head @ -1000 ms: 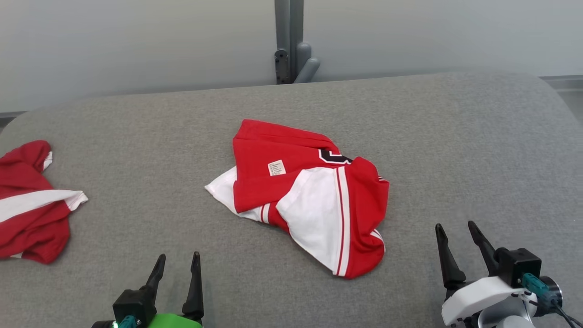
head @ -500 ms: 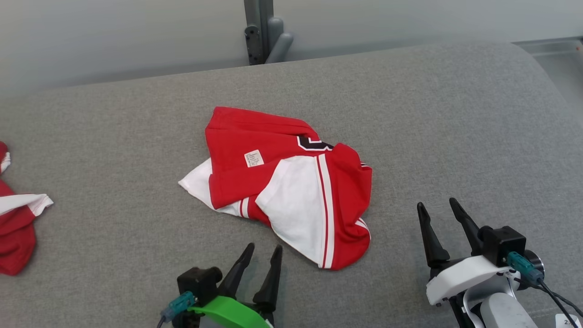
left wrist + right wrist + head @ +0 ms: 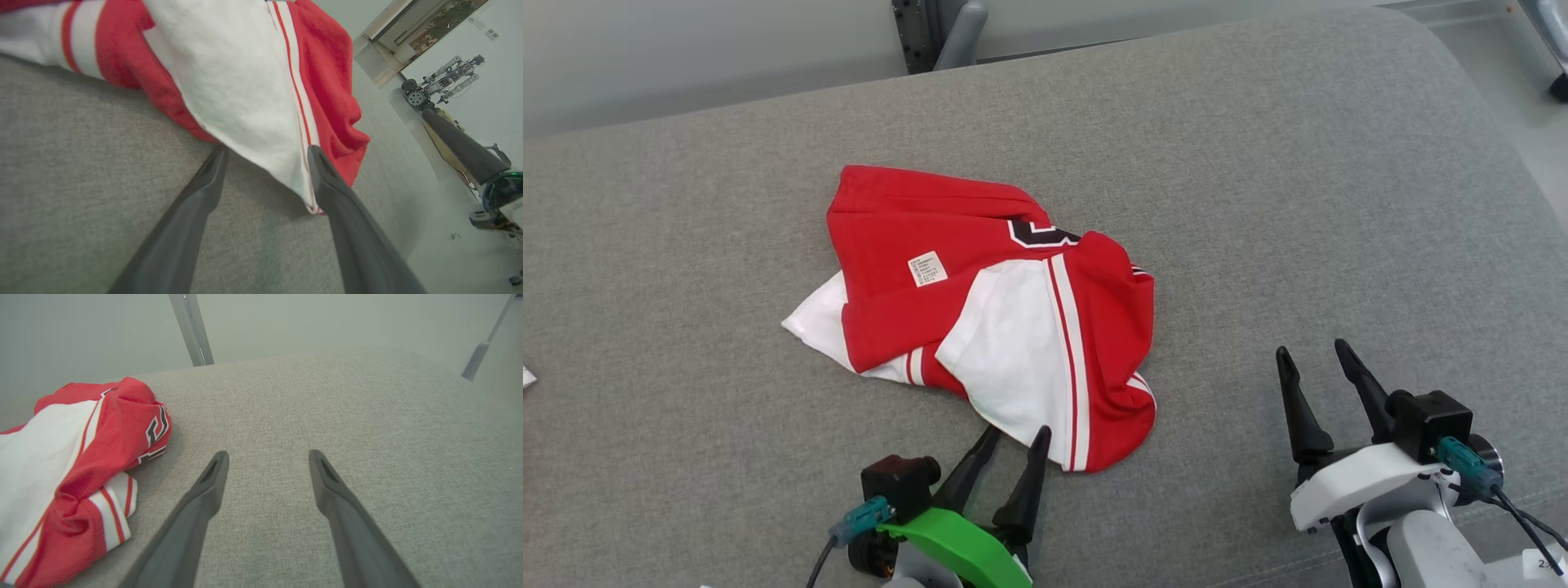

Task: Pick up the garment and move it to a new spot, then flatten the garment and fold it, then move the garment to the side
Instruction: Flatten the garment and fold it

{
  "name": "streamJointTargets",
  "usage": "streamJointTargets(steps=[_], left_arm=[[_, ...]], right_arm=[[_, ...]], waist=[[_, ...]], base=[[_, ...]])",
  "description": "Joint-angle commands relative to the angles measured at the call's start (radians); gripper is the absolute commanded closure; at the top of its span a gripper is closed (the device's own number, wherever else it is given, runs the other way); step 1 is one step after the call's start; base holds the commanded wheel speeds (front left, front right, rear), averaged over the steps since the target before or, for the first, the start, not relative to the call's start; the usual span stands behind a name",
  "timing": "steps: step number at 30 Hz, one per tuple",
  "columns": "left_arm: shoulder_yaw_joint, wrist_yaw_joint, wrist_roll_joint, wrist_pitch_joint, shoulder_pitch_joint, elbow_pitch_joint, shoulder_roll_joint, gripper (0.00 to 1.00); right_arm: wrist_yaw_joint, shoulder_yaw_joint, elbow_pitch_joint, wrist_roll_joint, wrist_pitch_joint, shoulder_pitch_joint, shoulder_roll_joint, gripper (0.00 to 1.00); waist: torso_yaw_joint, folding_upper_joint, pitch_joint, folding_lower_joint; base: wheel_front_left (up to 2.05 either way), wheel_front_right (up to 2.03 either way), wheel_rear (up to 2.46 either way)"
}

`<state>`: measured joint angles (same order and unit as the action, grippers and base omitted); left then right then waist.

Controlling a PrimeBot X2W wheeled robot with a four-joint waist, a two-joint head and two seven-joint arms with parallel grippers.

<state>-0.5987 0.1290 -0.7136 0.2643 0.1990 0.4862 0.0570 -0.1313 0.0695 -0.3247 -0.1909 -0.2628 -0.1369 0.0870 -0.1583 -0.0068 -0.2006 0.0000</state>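
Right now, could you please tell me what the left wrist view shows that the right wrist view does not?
Left wrist view's own: the left gripper, fingers apart, at the garment's white hem, plus distant lab equipment. Right wrist view's own: the right gripper, fingers apart over bare grey cushion, the garment's black lettering and a grey post. Shared: the red-and-white garment lying crumpled on that cushion.

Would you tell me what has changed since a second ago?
The left gripper moved right and forward to the near edge of the garment, jaws open, gripping nothing. The head camera also swung, shifting the whole picture. The garment lies crumpled as before; the right gripper stays open beside it.
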Motion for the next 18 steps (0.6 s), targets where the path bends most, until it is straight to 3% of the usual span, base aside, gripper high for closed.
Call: streamJointTargets(steps=[1, 10, 12, 13, 14, 15, 18], left_arm=[[0.001, 0.002, -0.006, 0.000, 0.011, -0.009, 0.019, 0.00], [0.026, 0.002, 0.067, 0.000, -0.013, -0.075, 0.035, 0.00], [0.035, 0.002, 0.081, 0.000, -0.018, -0.086, 0.040, 0.42], [0.036, 0.002, 0.085, 0.000, -0.022, -0.088, 0.041, 0.57], [0.037, 0.002, 0.095, 0.000, -0.026, -0.084, 0.042, 0.84], [0.036, 0.002, 0.100, 0.000, -0.024, -0.081, 0.042, 0.98], [0.032, 0.002, 0.118, 0.000, 0.000, -0.088, 0.041, 1.00]], right_arm=[[0.001, 0.000, -0.005, 0.000, -0.003, -0.018, -0.001, 0.00], [0.001, -0.007, -0.017, -0.008, -0.003, -0.014, -0.013, 0.00], [0.001, -0.007, -0.022, -0.008, -0.003, -0.015, -0.016, 0.00], [0.001, -0.004, -0.024, -0.009, -0.003, -0.016, -0.017, 0.00], [0.001, -0.003, -0.026, -0.010, -0.003, -0.017, -0.019, 0.00], [0.001, -0.002, -0.028, -0.010, -0.003, -0.019, -0.020, 0.00], [0.001, -0.003, -0.035, -0.012, -0.003, -0.026, -0.022, 0.00]], waist=[[-0.013, 0.0068, -0.013, 0.0000], [-0.015, 0.0068, -0.015, 0.0000], [-0.012, 0.0068, -0.013, 0.0000], [-0.010, 0.0068, -0.012, 0.0000], [-0.008, 0.0068, -0.011, 0.0000], [-0.007, 0.0068, -0.010, 0.0000], [-0.003, 0.0068, -0.007, 0.0000]], base=[[0.00, 0.00, 0.00], [0.00, 0.00, 0.00], [0.00, 0.00, 0.00], [0.00, 0.00, 0.00], [0.00, 0.00, 0.00], [0.00, 0.00, 0.00], [0.00, 0.00, 0.00]])
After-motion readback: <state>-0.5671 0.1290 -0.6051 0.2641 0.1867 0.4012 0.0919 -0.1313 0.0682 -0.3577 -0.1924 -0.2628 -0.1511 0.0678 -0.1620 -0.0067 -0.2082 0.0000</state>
